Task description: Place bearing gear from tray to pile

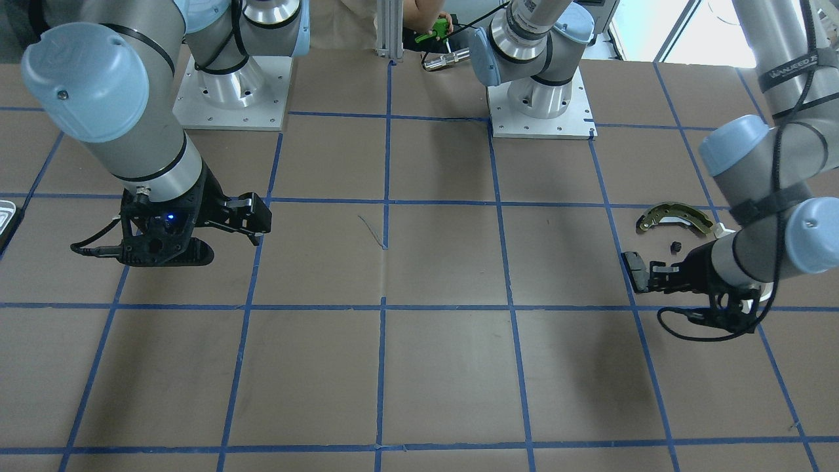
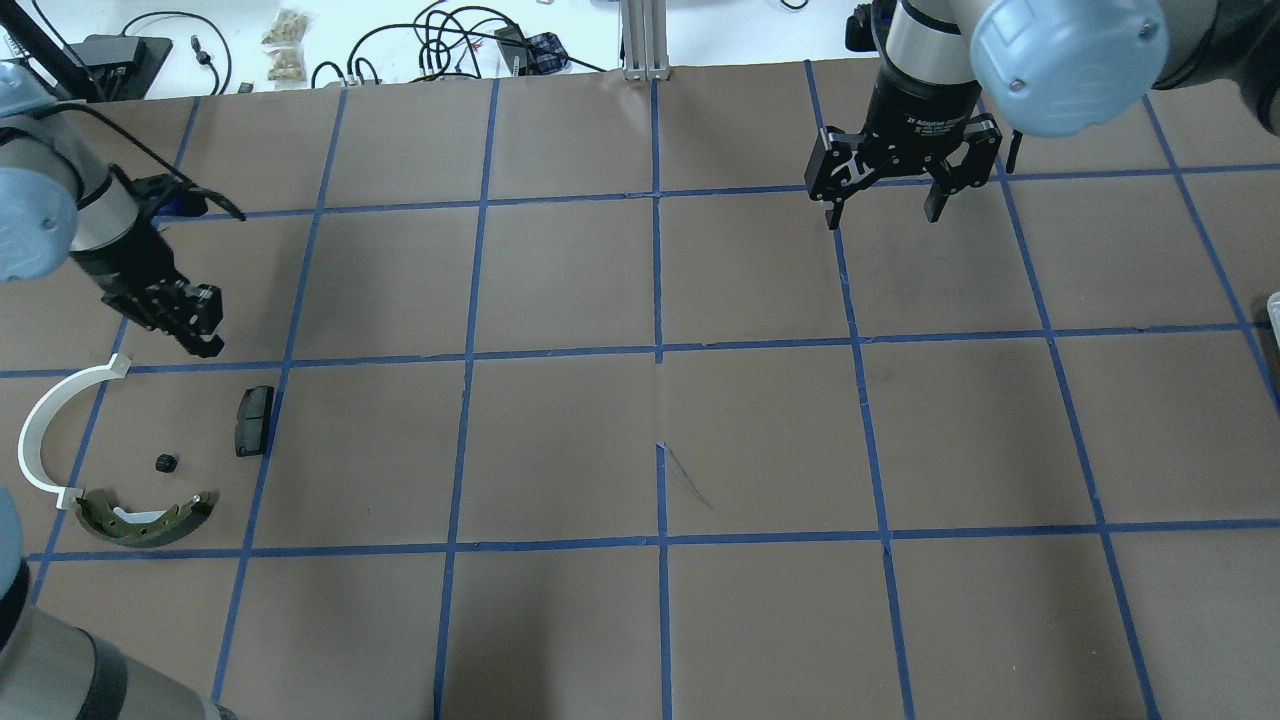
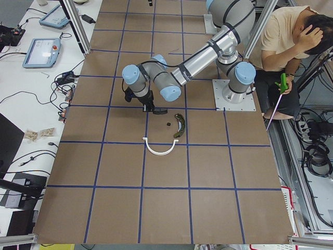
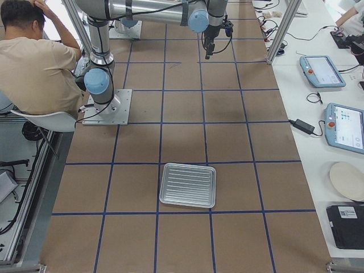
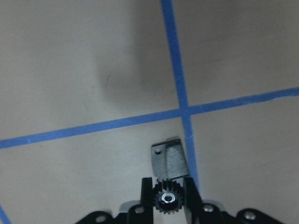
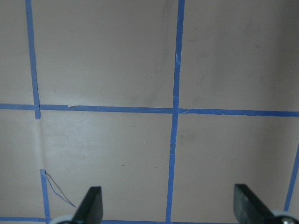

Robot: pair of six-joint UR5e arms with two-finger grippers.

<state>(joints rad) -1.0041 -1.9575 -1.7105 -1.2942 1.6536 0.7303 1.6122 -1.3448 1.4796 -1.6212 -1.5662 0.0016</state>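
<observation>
- The left gripper (image 2: 200, 338) hangs over the pile at the robot's left end of the worktop (image 2: 760, 440). Its fingers are drawn in close on a bearing gear (image 5: 167, 199).
- In the left wrist view this gear sits between the two fingertips and touches both. It is small and dark, with teeth all round and a bright hub in the middle.
- Just past the fingertips in that view lies the dark grey rectangular pad (image 2: 253, 420), flat on the worktop beside a blue tape line.
- The rest of the pile lies nearer the robot: an olive-brass curved brake shoe (image 2: 150, 522) and a white plastic half-ring (image 2: 40, 430), its ends far apart.
- A small dark round part (image 2: 165, 462), possibly a second gear, lies loose on the worktop between the half-ring and the pad and touches neither.
- The right gripper (image 2: 882, 218) hovers over the far side of the worktop, right of the centre line. Its fingers are spread wide and hold nothing; the right wrist view shows only brown worktop and tape between them.
- The ribbed silver tray (image 4: 187, 165) sits at the robot's right end of the worktop, well apart from the pile and from both grippers.
</observation>
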